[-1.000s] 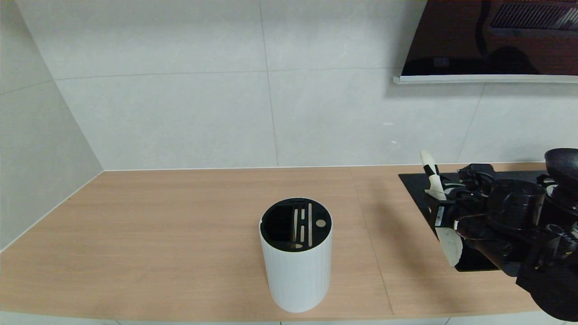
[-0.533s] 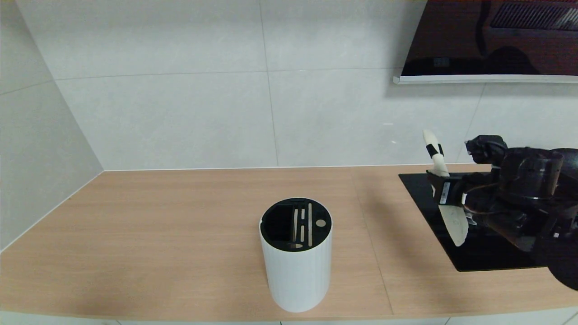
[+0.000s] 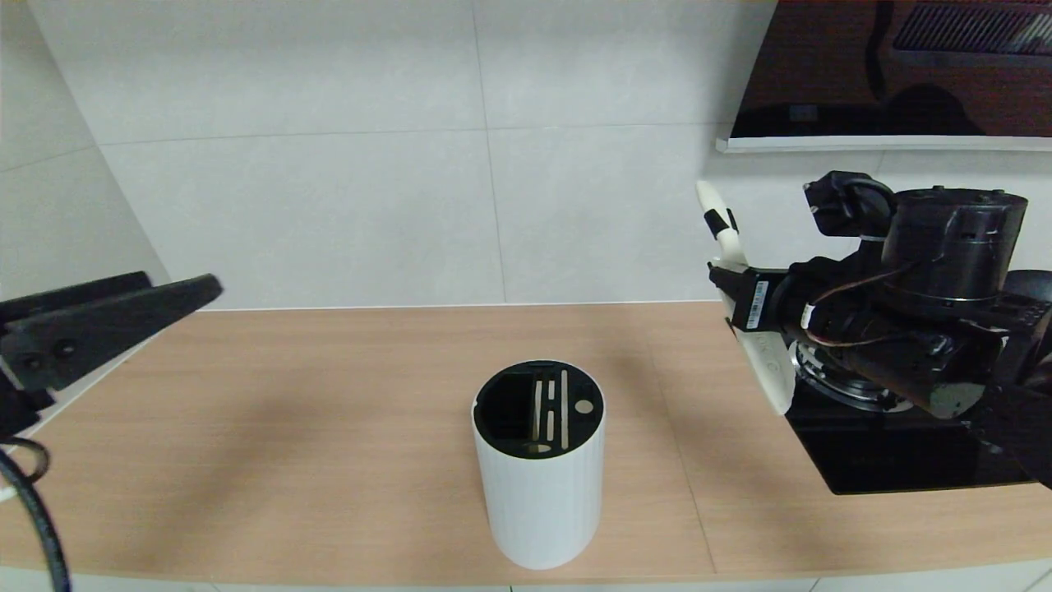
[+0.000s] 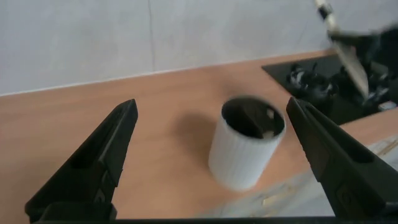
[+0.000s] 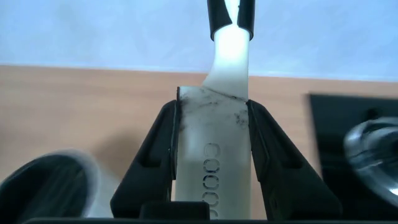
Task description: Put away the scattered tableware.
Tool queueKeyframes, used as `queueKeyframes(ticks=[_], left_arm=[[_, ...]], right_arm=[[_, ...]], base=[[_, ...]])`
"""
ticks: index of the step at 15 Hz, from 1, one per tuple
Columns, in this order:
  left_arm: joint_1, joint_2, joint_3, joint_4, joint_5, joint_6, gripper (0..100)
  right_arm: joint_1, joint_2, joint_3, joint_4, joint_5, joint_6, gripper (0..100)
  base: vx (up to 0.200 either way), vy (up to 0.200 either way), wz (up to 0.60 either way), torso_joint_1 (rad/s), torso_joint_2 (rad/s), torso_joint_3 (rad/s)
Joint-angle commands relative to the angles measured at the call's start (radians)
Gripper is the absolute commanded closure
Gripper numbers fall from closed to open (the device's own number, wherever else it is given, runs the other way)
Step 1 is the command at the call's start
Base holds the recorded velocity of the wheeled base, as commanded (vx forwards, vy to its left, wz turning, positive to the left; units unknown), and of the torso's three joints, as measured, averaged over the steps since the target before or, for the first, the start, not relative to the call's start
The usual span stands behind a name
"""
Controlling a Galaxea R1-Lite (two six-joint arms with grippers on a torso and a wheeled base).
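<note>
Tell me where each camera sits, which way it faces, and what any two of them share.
Head: on the robot's head, looking down at the counter; left claw and right claw at its sides.
Left wrist: behind its open claw, facing the white holder.
Right wrist: behind its claw, shut on the knife.
Shared: all three see the white holder.

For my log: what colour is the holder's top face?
Black, on a white holder; head view shows it best.
</note>
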Motion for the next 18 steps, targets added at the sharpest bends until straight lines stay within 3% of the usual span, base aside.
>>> queueKeyframes(ticks=[1,2,3,4,5,9,12,17,18], left_arm=[[-0.134,0.149,0.032,-0.094,0.004,-0.118,0],[-0.179,0.161,0.034,-0.125,0.004,-0.177,0],[-0.191,0.164,0.034,-0.131,0.004,-0.192,0],[-0.234,0.178,0.032,-0.154,0.004,-0.259,0],[-0.249,0.190,0.031,-0.175,0.004,-0.293,0],[-0.260,0.278,0.034,-0.275,0.004,-0.359,0],[-0.263,0.325,0.031,-0.330,0.004,-0.450,0],[-0.282,0.410,0.029,-0.455,0.004,-0.520,0],[-0.294,0.447,0.032,-0.514,0.004,-0.562,0]], right_arm=[[0.029,0.000,0.006,-0.002,-0.001,0.016,100],[0.038,-0.005,0.005,-0.002,-0.001,0.024,100],[0.039,-0.005,0.005,-0.002,-0.001,0.025,100],[0.068,-0.002,0.005,-0.002,-0.001,0.033,100],[0.093,0.006,0.006,-0.002,-0.001,0.045,100],[0.133,0.043,0.005,-0.002,-0.001,0.082,100],[0.144,0.073,0.015,-0.019,0.000,0.088,100],[0.214,0.112,-0.005,-0.076,-0.009,0.087,100],[0.240,0.112,-0.009,-0.081,-0.011,0.093,100]], base=[[0.000,0.000,0.00,0.000,0.00,0.000],[0.000,0.000,0.00,0.000,0.00,0.000],[0.000,0.000,0.00,0.000,0.00,0.000],[0.000,0.000,0.00,0.000,0.00,0.000],[0.000,0.000,0.00,0.000,0.00,0.000],[0.000,0.000,0.00,0.000,0.00,0.000],[0.000,0.000,0.00,0.000,0.00,0.000],[0.000,0.000,0.00,0.000,0.00,0.000],[0.000,0.000,0.00,0.000,0.00,0.000]])
